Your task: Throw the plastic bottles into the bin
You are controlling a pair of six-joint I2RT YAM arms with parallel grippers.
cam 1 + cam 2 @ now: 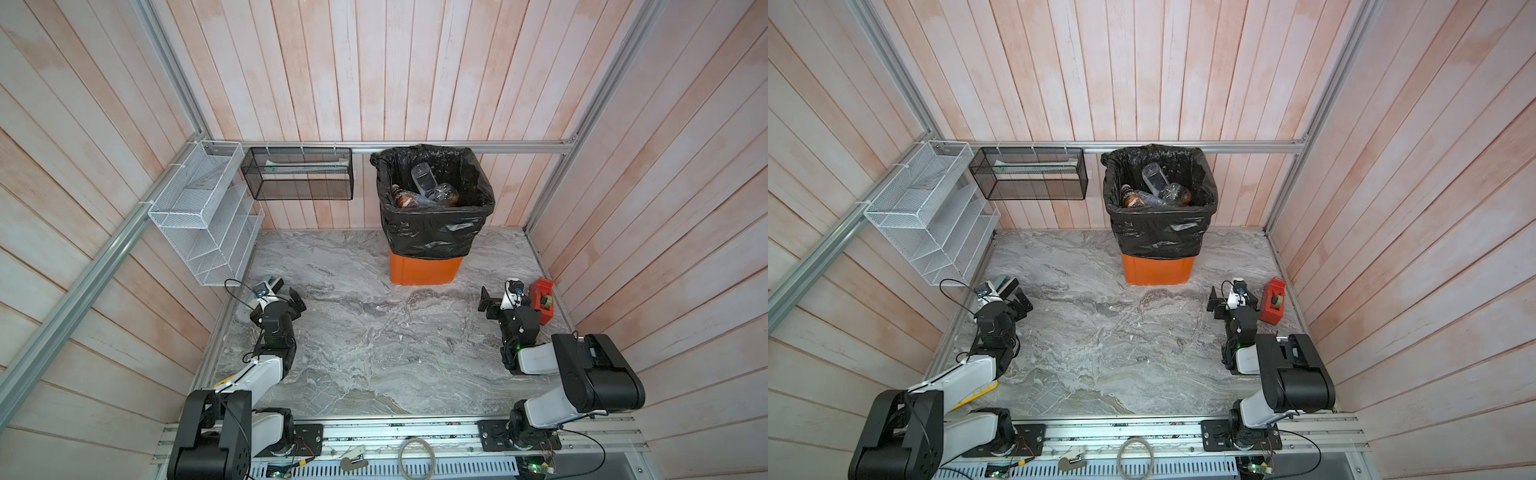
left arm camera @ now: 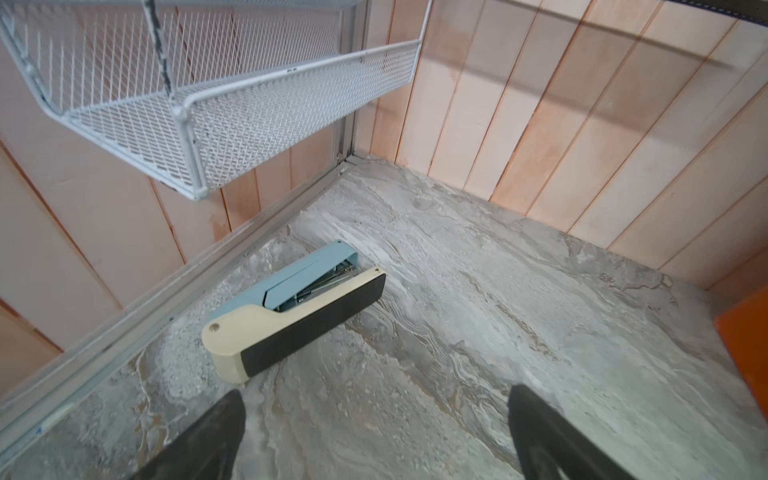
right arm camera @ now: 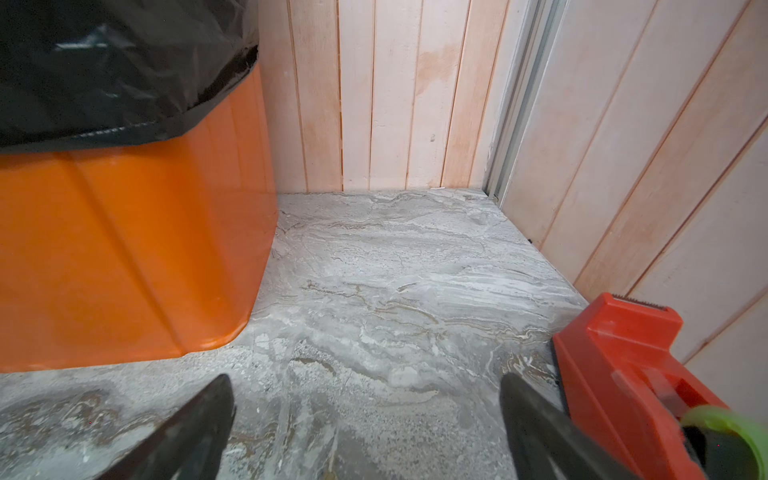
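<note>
Both jaws apart, empty: left gripper (image 2: 376,399), right gripper (image 3: 368,384). Bottles (image 1: 424,189) sit in bin (image 1: 424,270), none visible on table (image 1: 374,332). Likely light, crushable, slick; grip mid-body.

This is looking like a robotics lab test cell: pale plank panels (image 1: 415,62) are hanging on an aluminium frame (image 1: 415,146), robot arms (image 1: 266,370) are sitting bolted to a slotted rail (image 1: 399,434) with loose cable (image 1: 401,455) trailing, and a stapler (image 2: 291,311) and red tape dispenser (image 1: 542,299) are lying on the marble-patterned tabletop (image 1: 374,340).
</note>
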